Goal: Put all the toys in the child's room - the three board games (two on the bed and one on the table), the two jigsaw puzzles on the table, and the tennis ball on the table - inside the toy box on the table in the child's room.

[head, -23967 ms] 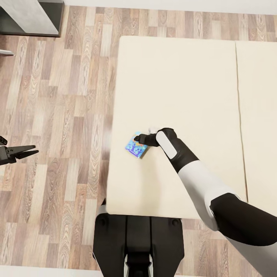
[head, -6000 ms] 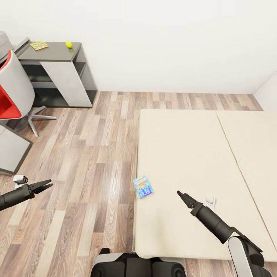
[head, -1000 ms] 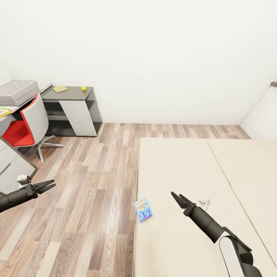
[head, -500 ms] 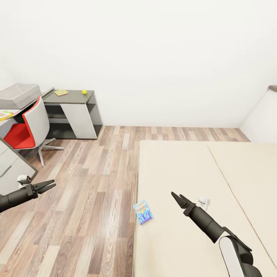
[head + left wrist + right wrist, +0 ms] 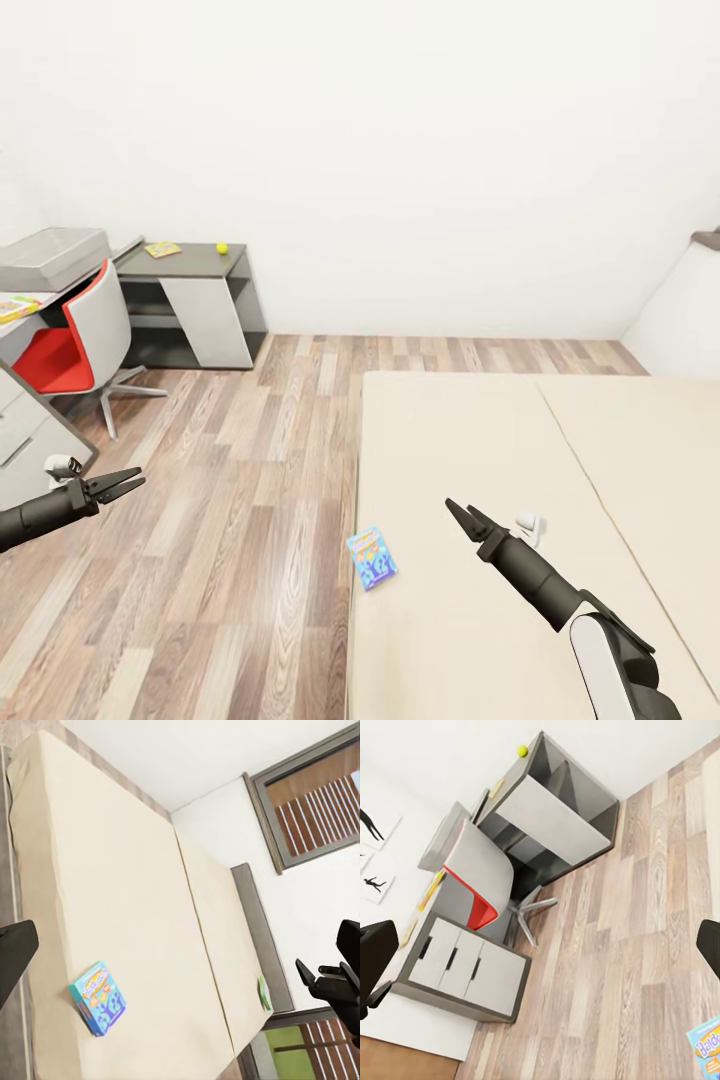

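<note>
**Flat game box lies at the bed's edge**

The left tool [image 5: 118, 484] hangs open and empty over the floor. The blue board game [image 5: 371, 558] lies flat near the bed [image 5: 470, 440] edge; probably light, stiff cardboard, best pinched across its edge. The right tool [image 5: 459, 516] hovers beside it, open, empty.

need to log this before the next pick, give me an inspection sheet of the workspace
surface: bed, bare cream mattress
job's things: blue board game flat near the bed's edge; tennis ball and a colourful flat box on the far table; grey toy box on the desk
clutter: small green item on the bed near the headboard
grippers: left tool open, empty, over the floor; right tool open, empty, over the bed
cables: nothing seen
surroundings: red chair, wood floor, white wall
</note>
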Motion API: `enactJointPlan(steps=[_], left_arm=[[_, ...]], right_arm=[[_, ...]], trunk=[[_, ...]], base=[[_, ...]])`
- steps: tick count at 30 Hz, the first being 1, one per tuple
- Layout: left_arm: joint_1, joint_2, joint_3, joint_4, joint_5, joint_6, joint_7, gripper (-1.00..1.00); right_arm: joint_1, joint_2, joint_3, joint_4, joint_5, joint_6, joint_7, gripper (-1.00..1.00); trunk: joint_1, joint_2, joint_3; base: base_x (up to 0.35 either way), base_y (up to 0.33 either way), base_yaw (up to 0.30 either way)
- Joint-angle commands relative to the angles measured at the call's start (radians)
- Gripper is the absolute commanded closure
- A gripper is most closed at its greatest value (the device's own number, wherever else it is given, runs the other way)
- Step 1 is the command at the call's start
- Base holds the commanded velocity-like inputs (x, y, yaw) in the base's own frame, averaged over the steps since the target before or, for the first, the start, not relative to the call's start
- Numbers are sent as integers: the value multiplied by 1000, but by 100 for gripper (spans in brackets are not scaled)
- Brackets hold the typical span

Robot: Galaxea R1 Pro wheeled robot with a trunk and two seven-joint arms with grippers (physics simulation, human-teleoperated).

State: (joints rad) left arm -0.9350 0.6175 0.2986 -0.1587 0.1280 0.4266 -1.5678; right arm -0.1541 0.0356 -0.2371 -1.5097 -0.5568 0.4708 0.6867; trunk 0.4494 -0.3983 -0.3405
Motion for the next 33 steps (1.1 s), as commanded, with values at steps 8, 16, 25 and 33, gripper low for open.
enactJointPlan(steps=[8, 16, 25, 33], left_arm=[[-1, 1, -9, 1, 9, 11, -3, -100], [-1, 1, -9, 1, 9, 11, -3, -100], [-1, 1, -8, 1, 9, 11, -3, -100], [-1, 1, -8, 1, 9, 11, -3, -100]], right_arm=[[-1, 0, -2, 2, -6, 8, 2, -100], [-1, 0, -2, 12, -6, 8, 2, -100], [-1, 1, -2, 14, -6, 8, 2, -100], [-1, 1, -2, 16, -6, 8, 2, -100]], trunk=[[1, -2, 12], [1, -2, 25], [1, -2, 39], [1, -2, 52]], base=[[0, 0, 0], [0, 0, 0], [0, 0, 0], [0, 0, 0]])
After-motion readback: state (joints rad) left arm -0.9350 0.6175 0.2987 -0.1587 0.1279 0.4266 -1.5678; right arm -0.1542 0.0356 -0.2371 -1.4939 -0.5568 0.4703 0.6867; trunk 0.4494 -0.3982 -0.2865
